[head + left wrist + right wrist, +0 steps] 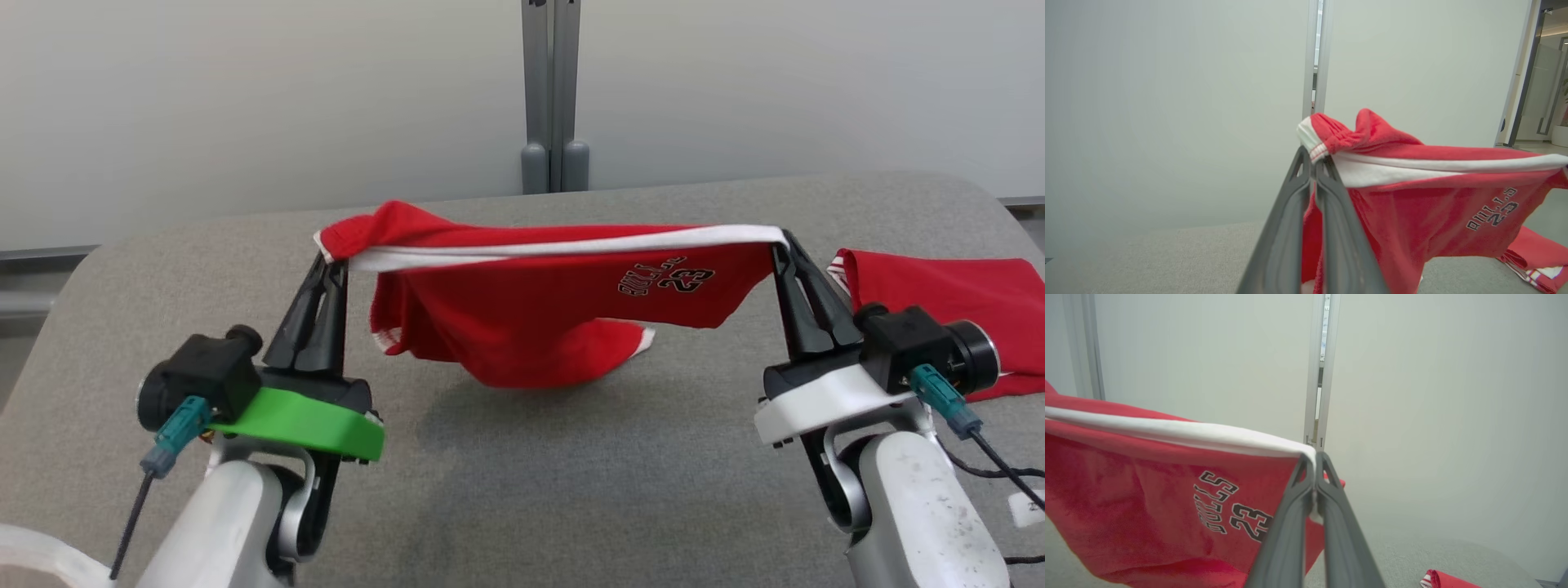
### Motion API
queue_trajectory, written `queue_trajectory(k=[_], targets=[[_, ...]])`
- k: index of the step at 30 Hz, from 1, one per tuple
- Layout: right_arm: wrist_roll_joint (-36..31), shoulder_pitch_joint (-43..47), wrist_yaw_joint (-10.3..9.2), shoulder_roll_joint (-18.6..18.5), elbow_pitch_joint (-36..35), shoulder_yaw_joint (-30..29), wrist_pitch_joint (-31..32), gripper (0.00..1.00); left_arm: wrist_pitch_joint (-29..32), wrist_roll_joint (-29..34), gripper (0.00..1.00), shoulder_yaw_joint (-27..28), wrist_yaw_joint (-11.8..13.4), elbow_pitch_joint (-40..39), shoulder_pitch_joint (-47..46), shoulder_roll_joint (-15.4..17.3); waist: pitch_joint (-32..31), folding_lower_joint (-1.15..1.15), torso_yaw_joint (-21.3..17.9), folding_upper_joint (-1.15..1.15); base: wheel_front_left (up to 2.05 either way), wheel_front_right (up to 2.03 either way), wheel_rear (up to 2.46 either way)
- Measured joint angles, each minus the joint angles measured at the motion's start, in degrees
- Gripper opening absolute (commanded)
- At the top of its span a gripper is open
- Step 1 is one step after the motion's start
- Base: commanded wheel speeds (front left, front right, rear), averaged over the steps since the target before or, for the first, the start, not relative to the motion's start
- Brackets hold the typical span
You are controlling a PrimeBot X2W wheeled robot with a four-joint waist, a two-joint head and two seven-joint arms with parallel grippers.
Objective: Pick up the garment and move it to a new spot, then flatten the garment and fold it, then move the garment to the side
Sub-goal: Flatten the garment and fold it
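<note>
Red garment (531, 327) hangs stretched between both pincers, white band taut on top, lower part sagging toward the grey table (522, 490). Left gripper (331, 268) pinches its left end and right gripper (782, 245) its right end, fingers pressed together on cloth. Second red cloth (947, 298) lies just right of the right gripper.

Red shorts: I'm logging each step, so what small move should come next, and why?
Probably raise both arms together to shake the cloth out over the table, since the left gripper and right gripper each pinch an end of the red shorts, which hang stretched above it.
</note>
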Motion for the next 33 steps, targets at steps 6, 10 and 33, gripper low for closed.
queue_trajectory(k=[6,10,33], targets=[[-0.31,2.82,0.00,-1.82,-17.13,0.45,5.88,0.00,6.31,1.68,0.00,1.29,2.72,-16.52,0.03,4.74,-2.29,0.00,-1.51,0.00,0.00,0.00,0.00],[0.07,3.66,0.00,-2.88,-25.84,0.24,9.71,0.00,11.95,1.54,0.00,1.67,3.24,-23.94,-1.66,6.90,-3.02,0.00,-2.55,0.00,0.00,0.00,0.00],[1.03,-36.82,0.00,-4.76,4.33,1.43,3.43,0.00,12.29,0.90,0.00,2.40,-3.96,9.66,-41.91,2.71,11.39,0.00,-4.98,0.00,0.00,0.00,0.00]])
